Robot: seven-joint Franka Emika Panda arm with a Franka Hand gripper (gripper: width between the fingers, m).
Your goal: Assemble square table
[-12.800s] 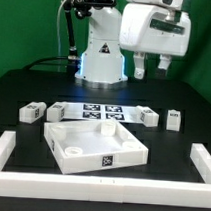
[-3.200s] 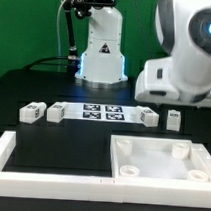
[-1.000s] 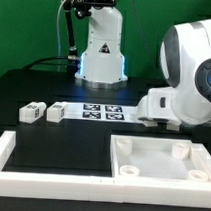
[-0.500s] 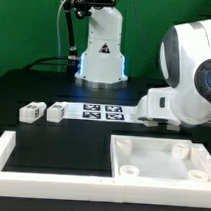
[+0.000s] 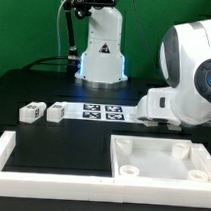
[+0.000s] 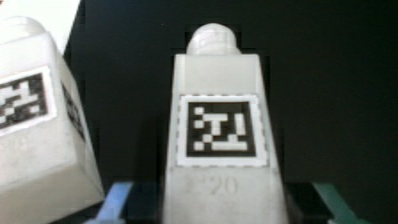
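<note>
On the exterior view's left, a first leg block and a second leg block are lying beside the marker board. Further right, the arm is stooping over the row's far end, and the square panel is sitting sockets-up at the near right. In the wrist view, the gripper is straddling a tagged leg, jaws closed on its sides. Probable step: grasping. The grip should be staying centred on the leg's flat sides and avoiding the neighbouring leg.

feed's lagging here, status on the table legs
Jaws closed, gripping small white tagged plastic leg block. Second white leg block close beside it. White square plastic panel lies apart, sockets up.
</note>
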